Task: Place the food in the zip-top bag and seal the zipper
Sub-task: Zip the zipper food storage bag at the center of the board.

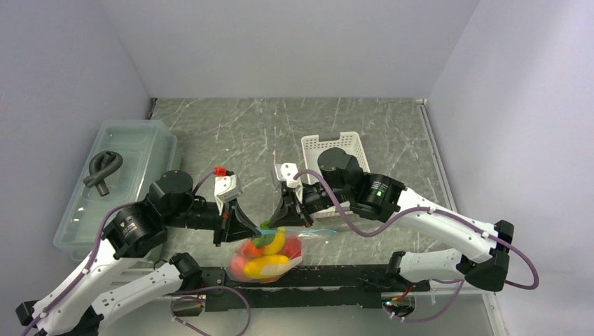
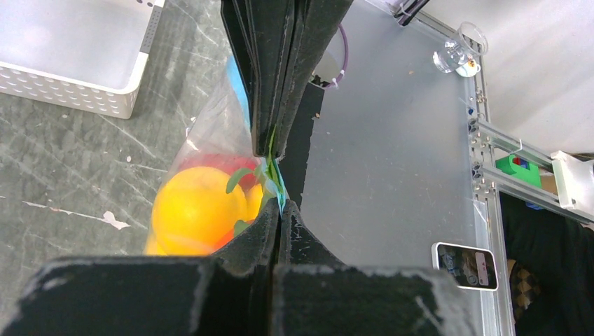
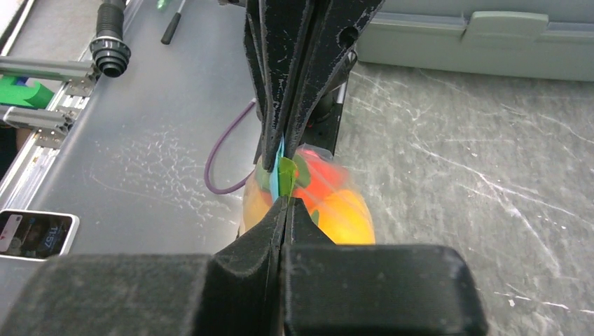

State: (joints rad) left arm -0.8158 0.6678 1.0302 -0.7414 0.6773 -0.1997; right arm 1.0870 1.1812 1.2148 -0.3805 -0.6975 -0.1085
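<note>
Both pincers are clenched on the zipper [image 2: 279, 190], tip to tip. Left gripper [image 1: 252, 231] and right gripper [image 1: 274, 221] each nip the thin teal strip, with no gap between their fingers in either wrist view. The fingers [image 3: 308, 77] are matte black with a rough, pitted surface and scuffed white along the edges.

The zip-top bag [image 1: 270, 260] is thin, clear, crinkly film. It hangs under the two grippers at the near edge of the table [image 1: 280, 126], just ahead of the arm bases. A stretch of teal strip sticks out sideways past the right gripper in the top view.

The food [image 1: 268, 265] is inside the bag, smooth glossy plastic:
- a round yellow-orange fruit [image 2: 196, 210]
- a red piece [image 2: 223, 162] behind it
- a green leafy piece [image 2: 242, 175] right up at the zipper

The other pieces overlap, so a count is not possible. The bag is blurred in the right wrist view.

The tabletop is grey-green marbled and scratched. The white perforated basket [image 1: 336, 145] sits behind the right gripper. The translucent lidded bin [image 1: 119, 185] is far left, with a ribbed black hose [image 1: 103, 169] on its lid.

A phone [image 2: 466, 266] lies on the frosted front panel. Its screen is lit, but the text is too small to read.

Whether the strip is pressed shut along its length cannot be told, because the fingers cover it.
</note>
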